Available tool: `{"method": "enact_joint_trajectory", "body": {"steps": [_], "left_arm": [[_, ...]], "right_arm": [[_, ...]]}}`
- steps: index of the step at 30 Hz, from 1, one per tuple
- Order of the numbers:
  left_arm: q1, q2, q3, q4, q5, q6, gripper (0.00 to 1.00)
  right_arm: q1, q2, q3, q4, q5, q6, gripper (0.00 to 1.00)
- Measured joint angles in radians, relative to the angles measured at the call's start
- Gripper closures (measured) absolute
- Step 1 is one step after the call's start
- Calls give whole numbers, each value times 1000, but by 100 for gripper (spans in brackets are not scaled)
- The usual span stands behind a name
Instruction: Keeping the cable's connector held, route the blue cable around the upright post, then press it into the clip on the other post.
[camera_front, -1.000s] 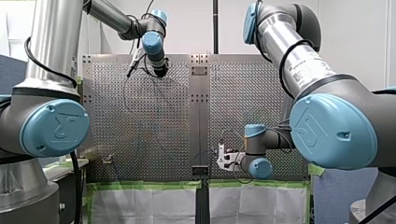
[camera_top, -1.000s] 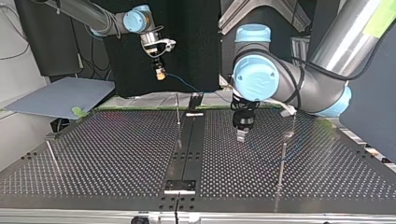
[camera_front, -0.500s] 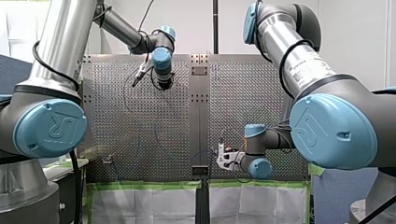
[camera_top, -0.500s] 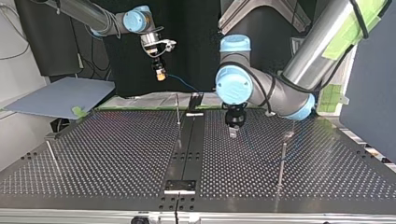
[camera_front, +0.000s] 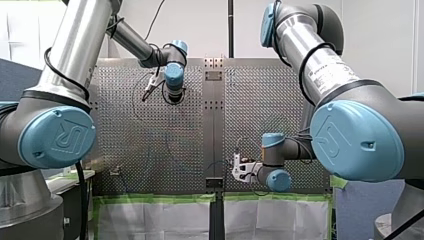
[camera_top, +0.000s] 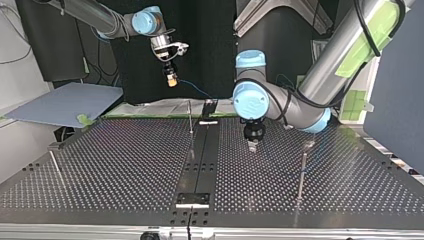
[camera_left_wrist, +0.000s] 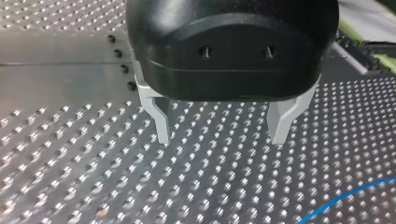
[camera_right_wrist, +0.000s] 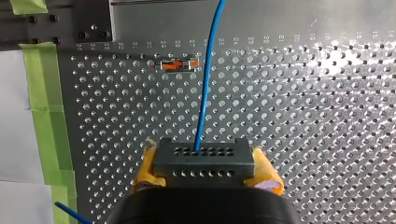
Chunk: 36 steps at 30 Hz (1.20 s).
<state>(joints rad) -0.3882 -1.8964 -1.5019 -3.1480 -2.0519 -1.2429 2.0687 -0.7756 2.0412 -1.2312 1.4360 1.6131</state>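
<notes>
Presently, the perforated surface (camera_top: 125, 165) is seen carrying thin upright posts (camera_top: 302, 170). The left arm (camera_top: 280, 100) is lowered close over the surface beside its middle strip. The left arm's jaws are spread apart, with nothing between them. The right arm (camera_top: 100, 15) is held well above the surface's far edge. The right arm's jaws are clenched on the dark connector (camera_right_wrist: 201, 156) by yellow pads (camera_right_wrist: 145, 165). The blue cable (camera_right_wrist: 208, 74) is led from the connector onward to the surface, and a stretch is seen lying near the left arm's jaws.
</notes>
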Motion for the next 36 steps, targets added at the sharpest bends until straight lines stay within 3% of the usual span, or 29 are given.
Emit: {"method": "enact_joint_trajectory", "body": {"steps": [13, 36], "left_arm": [[33, -52, 72, 7, 0, 7, 1], [94, -68, 78, 10, -23, 39, 1]], "right_arm": [[0, 0, 0, -8, -2, 2, 100], [0, 0, 0, -14, -11, 4, 100]]}}
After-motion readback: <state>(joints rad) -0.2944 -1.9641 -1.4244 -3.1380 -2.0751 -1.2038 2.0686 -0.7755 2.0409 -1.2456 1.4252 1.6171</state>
